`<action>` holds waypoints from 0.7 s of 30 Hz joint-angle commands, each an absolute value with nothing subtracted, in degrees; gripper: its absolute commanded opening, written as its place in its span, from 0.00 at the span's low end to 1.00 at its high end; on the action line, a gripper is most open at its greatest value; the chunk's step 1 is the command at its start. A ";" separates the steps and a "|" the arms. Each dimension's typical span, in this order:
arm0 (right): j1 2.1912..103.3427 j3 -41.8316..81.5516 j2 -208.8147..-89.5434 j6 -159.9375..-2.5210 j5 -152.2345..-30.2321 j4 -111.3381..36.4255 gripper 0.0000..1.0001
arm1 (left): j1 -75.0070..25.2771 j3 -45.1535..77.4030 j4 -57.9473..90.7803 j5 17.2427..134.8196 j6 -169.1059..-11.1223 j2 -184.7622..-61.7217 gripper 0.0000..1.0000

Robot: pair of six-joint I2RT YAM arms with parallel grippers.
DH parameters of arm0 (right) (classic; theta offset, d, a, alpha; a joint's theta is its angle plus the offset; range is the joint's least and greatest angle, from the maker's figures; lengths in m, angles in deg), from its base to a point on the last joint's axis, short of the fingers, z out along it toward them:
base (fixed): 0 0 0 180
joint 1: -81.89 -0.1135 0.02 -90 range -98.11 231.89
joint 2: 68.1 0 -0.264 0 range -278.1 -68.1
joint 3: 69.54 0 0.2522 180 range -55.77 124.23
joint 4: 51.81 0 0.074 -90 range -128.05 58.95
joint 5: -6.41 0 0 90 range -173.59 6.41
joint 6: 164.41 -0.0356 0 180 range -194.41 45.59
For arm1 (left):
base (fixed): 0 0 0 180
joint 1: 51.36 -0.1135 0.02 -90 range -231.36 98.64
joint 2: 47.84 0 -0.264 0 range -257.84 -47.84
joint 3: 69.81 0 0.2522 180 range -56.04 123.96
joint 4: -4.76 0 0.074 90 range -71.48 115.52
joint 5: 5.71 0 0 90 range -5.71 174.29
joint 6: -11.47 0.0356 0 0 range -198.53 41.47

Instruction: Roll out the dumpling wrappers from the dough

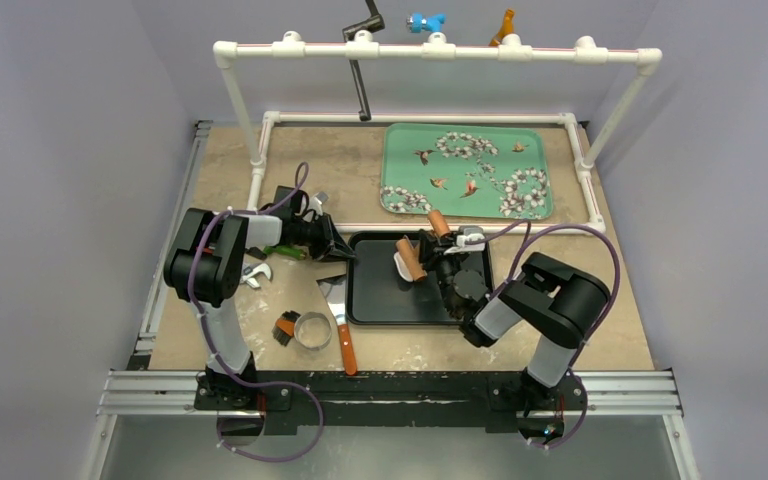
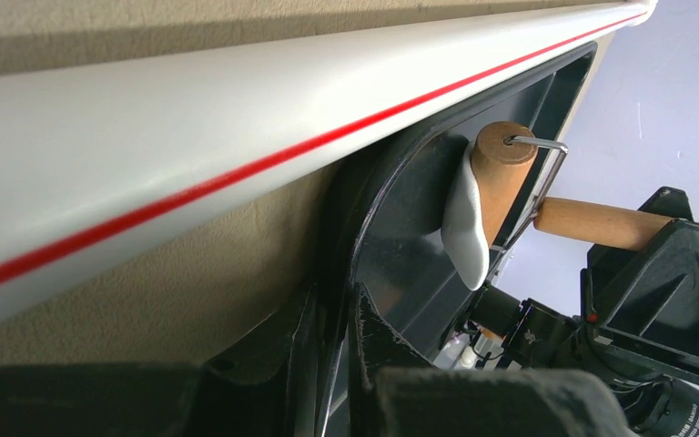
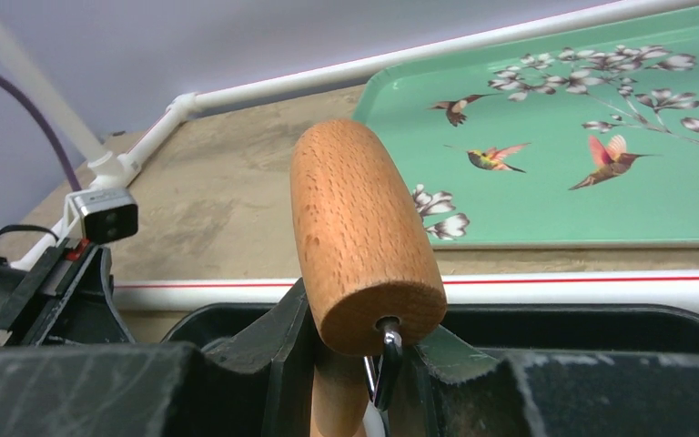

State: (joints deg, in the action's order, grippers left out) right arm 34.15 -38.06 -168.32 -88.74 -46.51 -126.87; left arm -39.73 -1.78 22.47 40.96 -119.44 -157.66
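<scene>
Our right claw (image 3: 364, 364) is pinching the roller (image 3: 364, 237); only ahead of our left claw (image 2: 332, 364), clamping the tray (image 2: 400, 246), are we seeing dough (image 2: 466, 218).

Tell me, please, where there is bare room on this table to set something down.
The green tray is bare. So is the tabletop left of it, inside the white pipe frame. Crowded: the black tray, with roller and dough, and the near left by ring cutter and spatula.
</scene>
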 commanded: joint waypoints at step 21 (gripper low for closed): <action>25.30 -35.40 -170.39 -88.89 -25.89 -94.15 0.00 | -40.73 -1.67 24.47 50.10 -120.54 -161.57 0.00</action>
State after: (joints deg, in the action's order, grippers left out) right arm 26.85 -31.79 -170.38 -89.24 -29.53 -120.09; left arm -39.73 -1.50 22.97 40.94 -119.44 -157.77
